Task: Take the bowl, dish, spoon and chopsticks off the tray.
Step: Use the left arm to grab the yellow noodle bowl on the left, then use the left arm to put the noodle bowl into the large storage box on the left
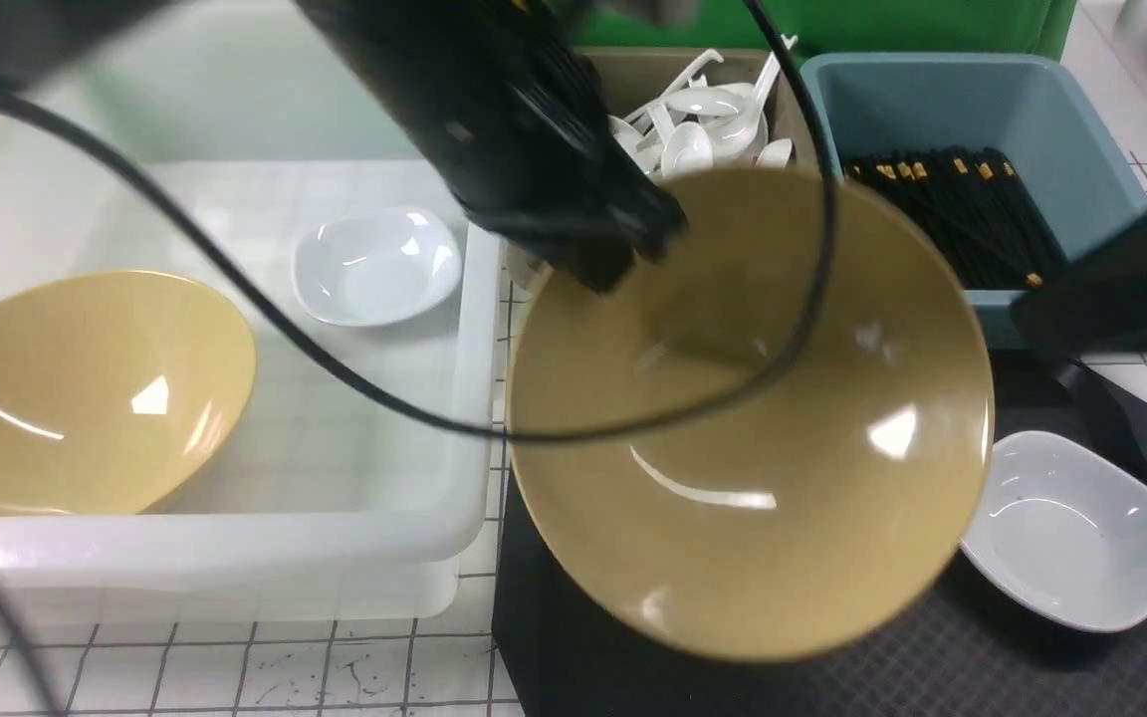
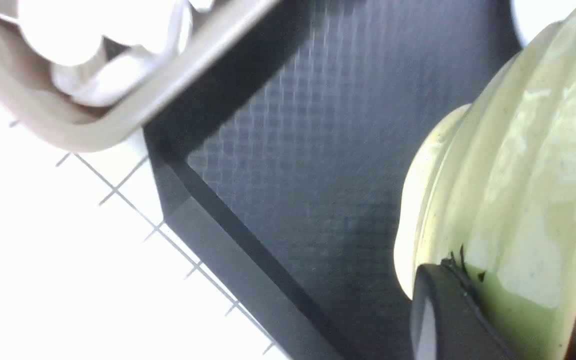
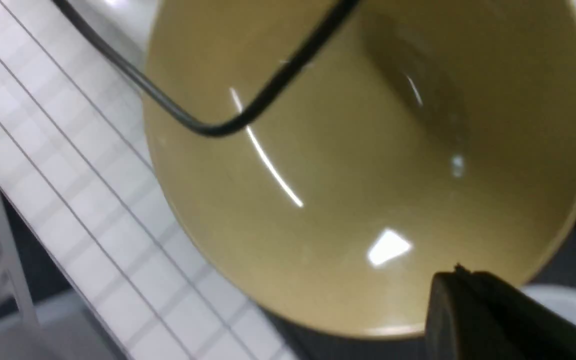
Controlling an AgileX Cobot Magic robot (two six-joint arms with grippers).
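Note:
My left gripper [image 1: 613, 259] is shut on the far rim of the mustard-yellow bowl [image 1: 753, 428], which hangs tilted above the left part of the black tray [image 1: 982, 667], its inside facing the front camera. In the left wrist view the fingers [image 2: 438, 305] clamp the bowl's ribbed outer wall [image 2: 518, 175] over the tray [image 2: 318, 150]. The small white dish [image 1: 1071, 528] lies on the tray's right side. My right gripper [image 3: 468, 300] is nearly shut, beside the bowl [image 3: 368, 150] and over the dish [image 3: 568, 305]. The spoon and chopsticks are in the bins behind the tray.
A white tub [image 1: 474, 398] on the left holds a second yellow bowl [image 1: 86, 388] and a white dish [image 1: 374, 264]. Behind the tray stand an olive bin [image 1: 633, 80] of white cutlery and a blue bin [image 1: 972, 100] of black sticks. A black cable [image 1: 335, 368] loops across the bowl.

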